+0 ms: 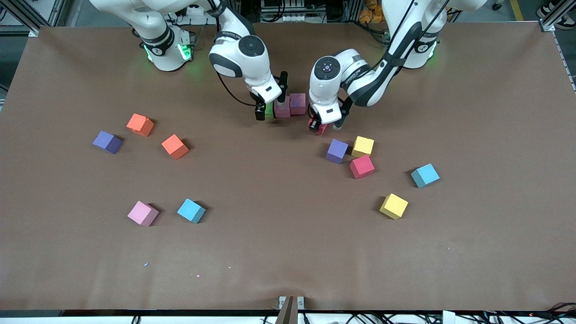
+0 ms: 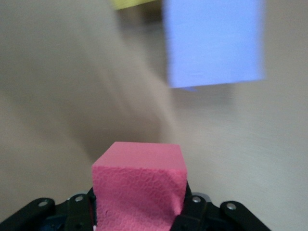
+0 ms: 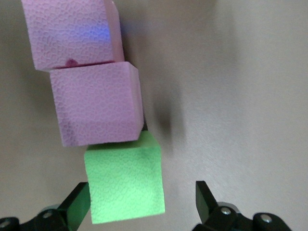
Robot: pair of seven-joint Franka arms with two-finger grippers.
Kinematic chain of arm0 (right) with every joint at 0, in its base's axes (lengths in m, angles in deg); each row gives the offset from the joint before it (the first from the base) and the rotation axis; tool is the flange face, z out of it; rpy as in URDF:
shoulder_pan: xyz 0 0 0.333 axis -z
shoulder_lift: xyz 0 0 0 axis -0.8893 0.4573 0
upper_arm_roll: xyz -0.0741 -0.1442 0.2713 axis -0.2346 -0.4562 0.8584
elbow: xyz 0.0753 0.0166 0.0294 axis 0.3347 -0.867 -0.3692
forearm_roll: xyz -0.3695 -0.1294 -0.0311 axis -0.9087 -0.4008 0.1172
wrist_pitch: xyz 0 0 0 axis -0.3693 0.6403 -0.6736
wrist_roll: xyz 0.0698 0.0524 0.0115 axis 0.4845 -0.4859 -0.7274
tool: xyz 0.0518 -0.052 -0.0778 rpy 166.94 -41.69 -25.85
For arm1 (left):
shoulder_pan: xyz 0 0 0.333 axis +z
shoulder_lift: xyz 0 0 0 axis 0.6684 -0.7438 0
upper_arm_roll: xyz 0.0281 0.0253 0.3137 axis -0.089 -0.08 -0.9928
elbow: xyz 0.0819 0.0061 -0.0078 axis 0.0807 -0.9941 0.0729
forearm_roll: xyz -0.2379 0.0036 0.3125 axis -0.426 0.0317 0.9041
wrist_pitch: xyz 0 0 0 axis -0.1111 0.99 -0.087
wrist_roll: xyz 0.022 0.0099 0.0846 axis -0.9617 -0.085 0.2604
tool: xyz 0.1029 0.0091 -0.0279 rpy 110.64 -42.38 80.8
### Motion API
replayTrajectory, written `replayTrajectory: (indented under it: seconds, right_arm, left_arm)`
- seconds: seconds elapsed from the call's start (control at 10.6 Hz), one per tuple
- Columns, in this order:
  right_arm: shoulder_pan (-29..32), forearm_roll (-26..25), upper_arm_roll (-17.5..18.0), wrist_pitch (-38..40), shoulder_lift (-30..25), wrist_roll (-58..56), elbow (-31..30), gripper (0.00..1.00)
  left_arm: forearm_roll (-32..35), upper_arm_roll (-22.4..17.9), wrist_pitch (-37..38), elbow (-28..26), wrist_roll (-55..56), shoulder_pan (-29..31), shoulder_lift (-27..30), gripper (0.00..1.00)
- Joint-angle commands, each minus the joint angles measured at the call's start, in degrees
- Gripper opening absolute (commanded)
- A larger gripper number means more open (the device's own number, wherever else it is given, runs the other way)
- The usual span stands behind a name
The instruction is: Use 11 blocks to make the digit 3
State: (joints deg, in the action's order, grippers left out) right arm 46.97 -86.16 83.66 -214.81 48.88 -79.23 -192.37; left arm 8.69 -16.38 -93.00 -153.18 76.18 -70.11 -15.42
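I see a plain brown surface [image 1: 288,252] with plain-faced cubes scattered on it: two orange blocks [image 1: 140,124], two purple blocks [image 1: 108,142], two light blue blocks [image 1: 191,210], two yellow blocks [image 1: 394,206], a pale pink block [image 1: 143,213] and a red block [image 1: 362,167]. On my wrist views, a green block [image 3: 125,185] adjoins two pink blocks [image 3: 96,103], and another red block [image 2: 139,190] fills the black left gripper [image 2: 139,211]. Both arms are white.

Fourteen blocks show in all: three pink [image 1: 143,213], two orange [image 1: 140,124], two purple [image 1: 107,142], two light blue [image 1: 191,210], two yellow [image 1: 393,206], two red [image 1: 362,167] and one green [image 3: 124,185]. Two robot arms reach over the table [image 1: 288,261].
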Motion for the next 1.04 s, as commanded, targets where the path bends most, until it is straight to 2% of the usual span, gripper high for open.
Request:
replayTrajectory:
  seconds: [0.0,0.38,0.75,0.94]
  right_arm:
    - [0.35,-0.71,0.96,1.83,-3.16,1.27,-0.66,1.00]
    - [3.06,-0.62,1.49,2.97,-5.00,-0.55,-0.66,1.00]
    - [13.76,-0.62,1.76,3.77,-5.18,-15.64,-0.40,1.00]
    - [18.26,-0.53,1.76,3.85,-5.10,-18.15,1.79,1.00]
  left_arm:
    - [-0.78,0.24,6.17,8.64,-6.77,0.83,-1.69,0.00]
    - [-0.69,0.15,6.44,14.27,-14.84,0.57,-4.85,0.00]
    - [-0.51,0.15,7.31,18.76,-29.15,-0.31,-8.02,0.00]
    - [-0.51,0.15,12.74,24.80,-36.02,-1.79,-11.61,0.00]
